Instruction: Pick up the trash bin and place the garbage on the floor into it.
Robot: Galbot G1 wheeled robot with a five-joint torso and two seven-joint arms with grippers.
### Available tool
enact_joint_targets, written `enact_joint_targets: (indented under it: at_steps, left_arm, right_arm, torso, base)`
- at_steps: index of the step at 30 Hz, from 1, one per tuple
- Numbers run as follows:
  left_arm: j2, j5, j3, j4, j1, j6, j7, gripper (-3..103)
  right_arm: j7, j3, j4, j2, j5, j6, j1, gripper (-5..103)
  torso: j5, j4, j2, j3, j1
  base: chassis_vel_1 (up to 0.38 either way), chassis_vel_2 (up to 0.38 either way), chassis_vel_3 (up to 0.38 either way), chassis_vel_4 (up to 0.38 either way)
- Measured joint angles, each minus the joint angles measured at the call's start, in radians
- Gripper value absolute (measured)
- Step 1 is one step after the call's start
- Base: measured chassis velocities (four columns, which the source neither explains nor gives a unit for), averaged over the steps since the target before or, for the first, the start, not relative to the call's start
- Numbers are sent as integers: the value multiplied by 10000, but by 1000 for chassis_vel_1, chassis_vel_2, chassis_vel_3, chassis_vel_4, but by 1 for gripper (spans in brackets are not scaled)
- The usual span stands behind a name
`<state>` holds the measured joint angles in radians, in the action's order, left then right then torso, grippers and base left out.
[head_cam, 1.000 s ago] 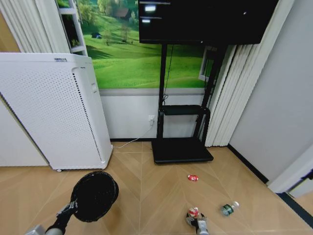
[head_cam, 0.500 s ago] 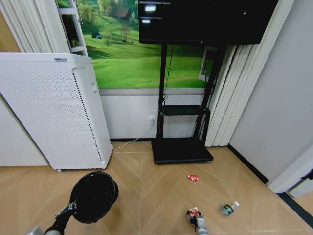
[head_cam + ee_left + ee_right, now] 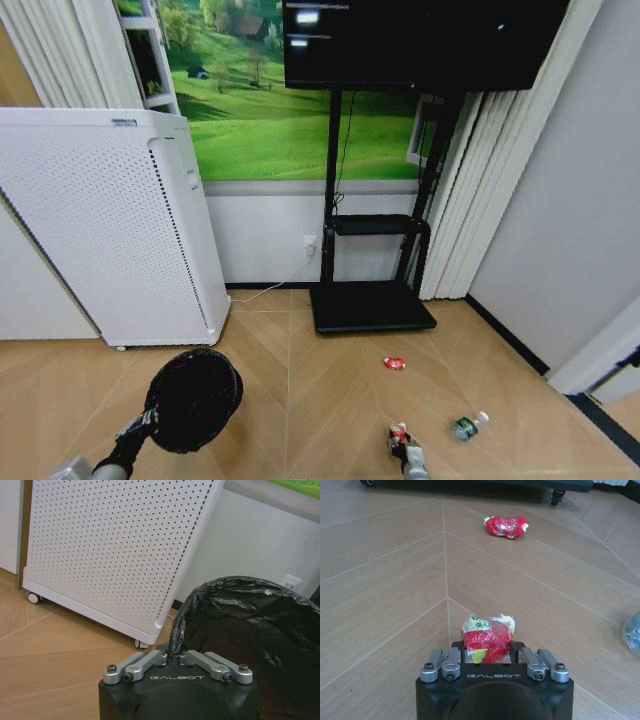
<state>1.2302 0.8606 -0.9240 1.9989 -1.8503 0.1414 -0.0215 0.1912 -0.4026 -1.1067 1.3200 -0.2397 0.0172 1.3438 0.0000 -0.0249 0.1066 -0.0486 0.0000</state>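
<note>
The black bag-lined trash bin (image 3: 192, 400) hangs off the floor at lower left. My left gripper (image 3: 135, 432) is shut on its rim, and the left wrist view shows the fingers pinching the bag edge (image 3: 174, 652). Low in the head view, my right gripper (image 3: 405, 452) is shut on a crumpled red-and-white wrapper (image 3: 399, 435). In the right wrist view that wrapper (image 3: 487, 636) sits between the right gripper's (image 3: 489, 652) jaws. I cannot tell if it is clear of the floor. Another red wrapper (image 3: 394, 364) (image 3: 506, 526) and a small clear bottle (image 3: 468, 426) (image 3: 632, 632) lie on the parquet floor (image 3: 300, 400).
A tall white perforated appliance (image 3: 110, 225) (image 3: 115, 550) on casters stands at the left, close behind the bin. A black TV stand (image 3: 372, 305) with a low base sits against the back wall. A grey wall (image 3: 560, 220) closes the right side, with open parquet between.
The right gripper and the wrapper have shifted very slightly, and its fingers look drawn in closer around the wrapper. The bin in the left gripper has barely swayed.
</note>
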Motion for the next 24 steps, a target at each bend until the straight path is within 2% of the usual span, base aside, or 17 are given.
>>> enact_joint_targets:
  at_steps: [5,7,9,10,12,13,14,15,16,18,22,24]
  left_arm:
    - [-6,61,72,15,28,47,15,3]
    - [-126,380,155,109,39,195,63,3]
    - [-460,499,286,-42,266,253,126,3]
    - [-460,499,286,-42,266,253,126,3]
    - [-982,536,492,-499,795,296,156,3]
    - [-982,536,492,-499,795,296,156,3]
    - [-1258,646,630,-767,1110,314,156,3]
    - [-1526,802,786,-1078,1476,352,130,3]
    - [-1526,802,786,-1078,1476,352,130,3]
    - [-2332,1407,1440,-2176,2500,402,-145,3]
    - [-2820,1686,1827,-2792,2986,444,-490,3]
    - [-3051,1572,1894,-3125,3044,393,-1088,3]
  right_arm:
    - [-116,-111,-145,-10,7,-29,102,44]
    - [-252,-238,-437,-75,-46,-62,221,44]
    - [-610,-382,-1335,-231,-766,-258,581,44]
    - [-610,-382,-1335,-231,-766,-258,581,44]
    - [-1281,-520,-2824,-553,-1670,-585,1331,44]
    - [-1281,-520,-2824,-553,-1670,-585,1331,44]
    - [-1533,-590,-3339,-664,-1782,-692,1699,44]
    - [-1752,-652,-3946,-742,-1807,-831,2095,44]
    - [-1752,-652,-3946,-742,-1807,-831,2095,44]
    - [-1938,-877,-5428,-825,-1806,-941,2730,44]
    - [-2068,-814,-6405,-1063,-1837,-908,2943,44]
    - [-2083,-380,-6977,-1513,-2013,-710,2775,44]
  torso:
    - [1,1,0,0,0]
    - [2,2,0,1,0]
    - [3,2,0,0,0]
    - [3,2,0,0,0]
    - [-5,8,1,1,0]
    - [-5,8,1,1,0]
    - [-7,5,0,0,0]
    - [0,-9,0,0,0]
    - [0,-9,0,0,0]
    - [-5,-4,1,1,0]
    - [-6,-8,0,0,0]
    - [1,4,0,0,0]
  base:
    - [0,0,0,0]
    - [0,0,0,0]
    - [0,0,0,0]
    - [0,0,0,0]
    - [0,0,0,0]
    - [0,0,0,0]
    - [0,0,0,0]
    - [0,0,0,0]
    - [0,0,0,0]
    - [0,0,0,0]
    - [0,0,0,0]
    - [0,0,0,0]
